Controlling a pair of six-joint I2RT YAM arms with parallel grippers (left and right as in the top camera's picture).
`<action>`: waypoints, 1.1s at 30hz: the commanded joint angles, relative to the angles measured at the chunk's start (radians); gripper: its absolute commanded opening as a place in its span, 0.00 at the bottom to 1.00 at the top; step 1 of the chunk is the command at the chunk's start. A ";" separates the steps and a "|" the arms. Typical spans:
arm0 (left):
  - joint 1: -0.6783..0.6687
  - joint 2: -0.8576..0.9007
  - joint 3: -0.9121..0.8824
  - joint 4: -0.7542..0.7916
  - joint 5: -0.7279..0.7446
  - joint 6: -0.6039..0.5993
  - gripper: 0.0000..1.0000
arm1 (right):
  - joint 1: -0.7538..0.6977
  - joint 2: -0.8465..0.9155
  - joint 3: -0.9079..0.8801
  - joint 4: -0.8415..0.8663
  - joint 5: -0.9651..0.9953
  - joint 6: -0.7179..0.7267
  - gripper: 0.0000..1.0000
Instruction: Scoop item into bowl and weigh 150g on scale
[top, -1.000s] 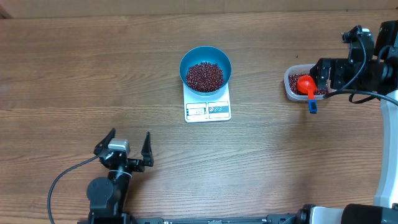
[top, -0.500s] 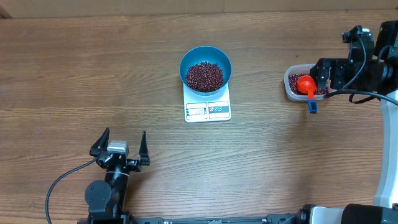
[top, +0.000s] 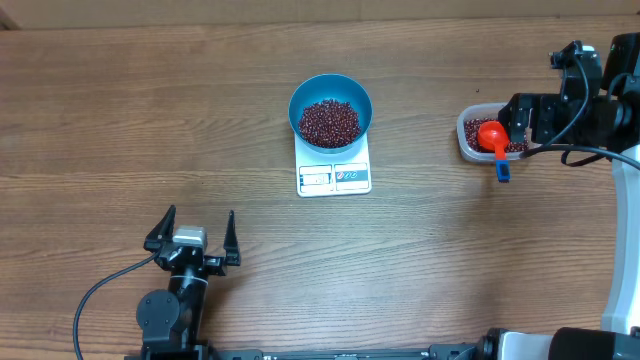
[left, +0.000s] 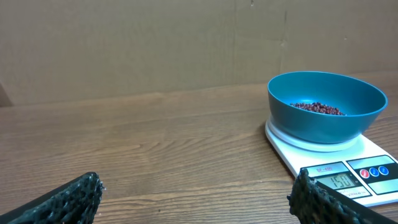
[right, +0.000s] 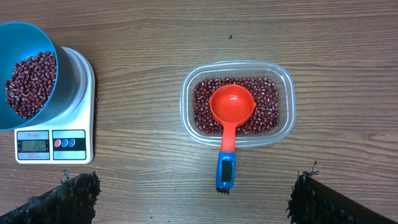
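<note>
Left jaws: stood wide open and empty, well above the counter (top: 150, 120) at its near edge
Scale (top: 334, 178): lay flat mid-counter, display towards the near side
Bowl (top: 294, 108): sat on the scale's far part
Beans (top: 330, 122): were heaped in the bowl; more lay in the clear tub (top: 463, 140) well to the right
Scoop (top: 491, 134): red cup rested on the tub's beans, blue handle over its near rim
Right jaws: stood wide open high above the tub, holding nothing

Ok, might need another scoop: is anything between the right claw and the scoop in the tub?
Nothing visible does. The open right claw faces the red scoop lying in the clear tub unobstructed.
</note>
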 joint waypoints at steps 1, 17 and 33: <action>0.006 -0.010 -0.003 -0.005 -0.010 0.014 1.00 | 0.002 -0.006 0.012 0.003 -0.006 -0.004 1.00; 0.006 -0.010 -0.003 -0.005 -0.010 0.014 0.99 | 0.003 -0.020 0.011 0.002 -0.010 0.000 1.00; 0.006 -0.010 -0.003 -0.005 -0.010 0.014 1.00 | 0.023 -0.570 -0.703 0.943 -0.271 0.080 1.00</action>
